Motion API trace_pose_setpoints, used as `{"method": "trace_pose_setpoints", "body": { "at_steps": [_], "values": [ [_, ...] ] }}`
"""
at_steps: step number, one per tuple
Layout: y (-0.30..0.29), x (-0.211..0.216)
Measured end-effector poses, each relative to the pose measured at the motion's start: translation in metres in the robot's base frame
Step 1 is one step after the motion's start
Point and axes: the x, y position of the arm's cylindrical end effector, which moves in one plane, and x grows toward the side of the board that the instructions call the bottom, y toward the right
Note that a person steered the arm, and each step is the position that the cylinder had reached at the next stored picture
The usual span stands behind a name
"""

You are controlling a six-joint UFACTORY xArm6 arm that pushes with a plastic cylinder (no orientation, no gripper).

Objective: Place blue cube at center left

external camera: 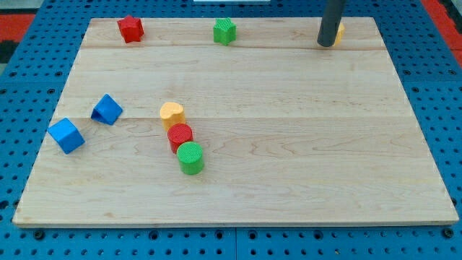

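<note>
A blue cube (66, 135) lies at the view's left edge of the wooden board (289, 144), about mid-height. A second, smaller blue block (107, 109) sits just up and to the right of it. My tip (326, 44) is at the view's top right, far from both blue blocks. It stands against a yellow block (338, 31) that is mostly hidden behind the rod.
A yellow heart-shaped block, a red cylinder (180, 135) and a green cylinder (190, 157) form a touching column left of centre. A red star-like block (131, 29) and a green star-like block (224, 31) sit along the top edge.
</note>
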Motion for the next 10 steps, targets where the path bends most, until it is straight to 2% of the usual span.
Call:
{"method": "trace_pose_setpoints", "body": {
  "at_steps": [1, 3, 5, 6, 8, 9, 10],
  "values": [
    [-0.009, 0.000],
    [-0.091, 0.001],
    [-0.151, 0.072],
    [-0.209, 0.093],
    [-0.273, 0.172],
    [-0.267, 0.142],
    [-0.340, 0.116]
  ]
}}
